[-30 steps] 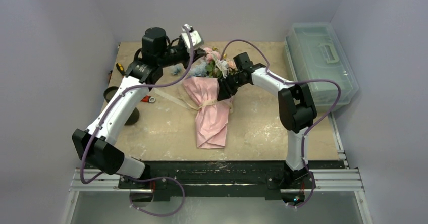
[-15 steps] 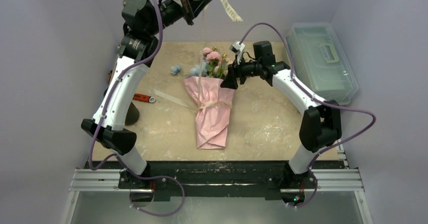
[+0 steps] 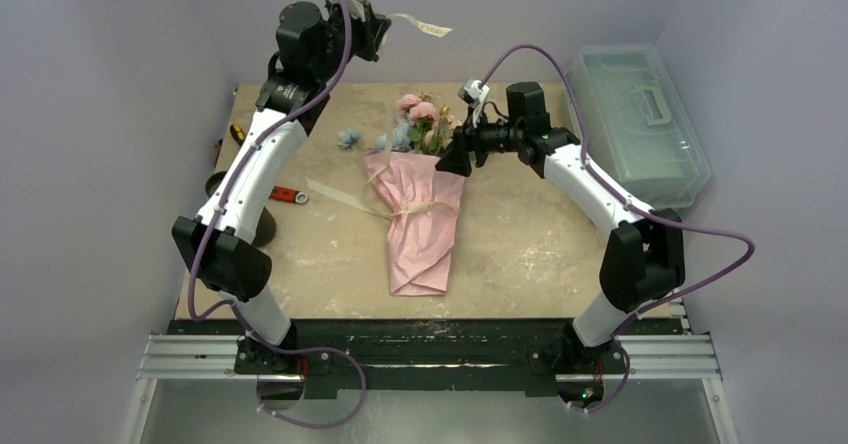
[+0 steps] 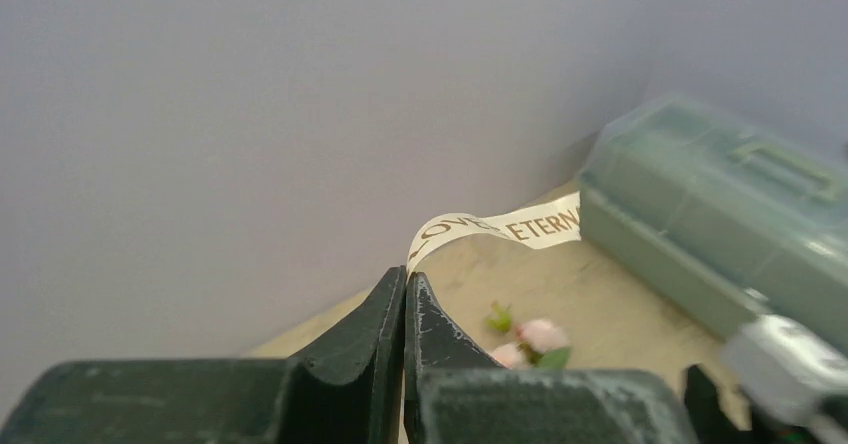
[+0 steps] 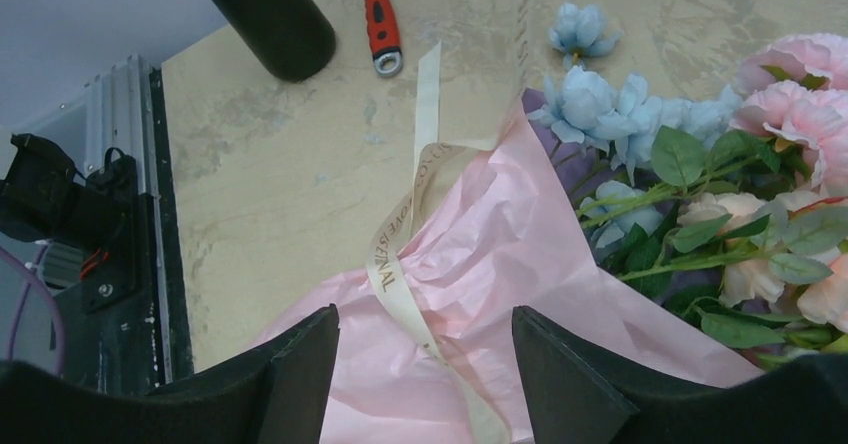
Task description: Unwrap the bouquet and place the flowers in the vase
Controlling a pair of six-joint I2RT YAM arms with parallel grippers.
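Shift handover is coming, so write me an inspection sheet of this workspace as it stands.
Surface: tan table, scuffed with pale smears.
Job's things: bouquet lying wrapped in pink paper, ribbon round its waist; flowers pointing at the far wall; one loose blue bloom beside them; vase standing at left, no flowers in it.
Clutter: red-handled wrench, yellow-handled screwdriver, clear lidded box at right.
Grippers: left gripper raised high, jaws shut on a ribbon tail; right gripper over the pink paper, jaws open.
Cables: purple cables loop along both arms; no snag seen.
Surroundings: pale walls on three sides; metal rail at near edge.
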